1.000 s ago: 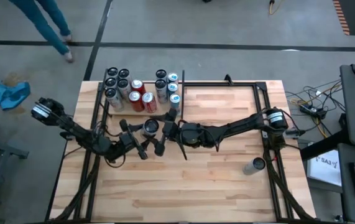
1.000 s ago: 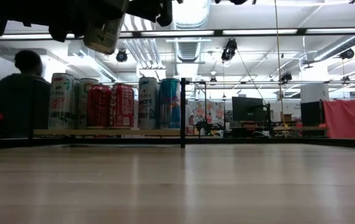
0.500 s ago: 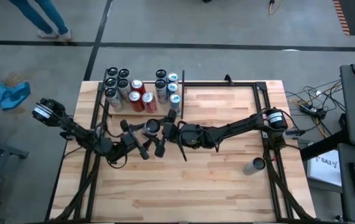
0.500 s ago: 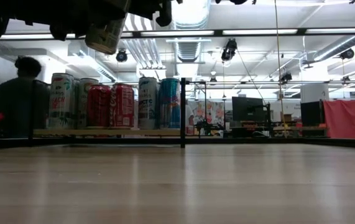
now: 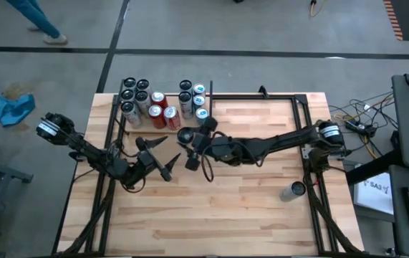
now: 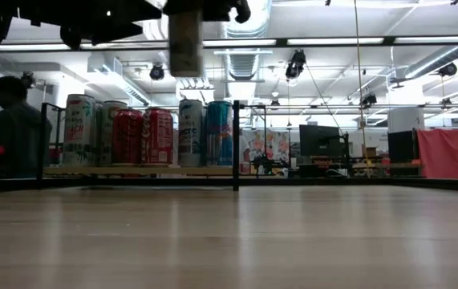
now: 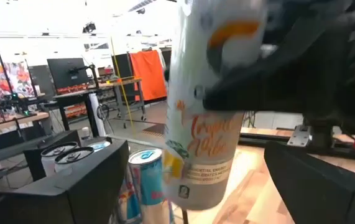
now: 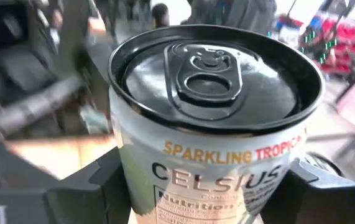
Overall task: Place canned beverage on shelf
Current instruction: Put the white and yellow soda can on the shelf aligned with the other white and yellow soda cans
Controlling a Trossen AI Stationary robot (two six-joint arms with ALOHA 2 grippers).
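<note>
From the left of the overhead frame, I've got the left gripper point(image 5: 167, 159) at centre-left with its fingers spread wide and nothing between them. Upper centre-left, the shelf point(image 5: 144, 126) holds a cluster of standing cans point(image 5: 162, 106). Just right of the left gripper, the right gripper point(image 5: 192, 144) is clamped around the white Celsius can point(image 5: 185, 136), upright and lifted clear of the table point(image 5: 247, 208), at the shelf's near edge. At lower right, a lone grey can point(image 5: 292, 190) sits on the table, well apart.
</note>
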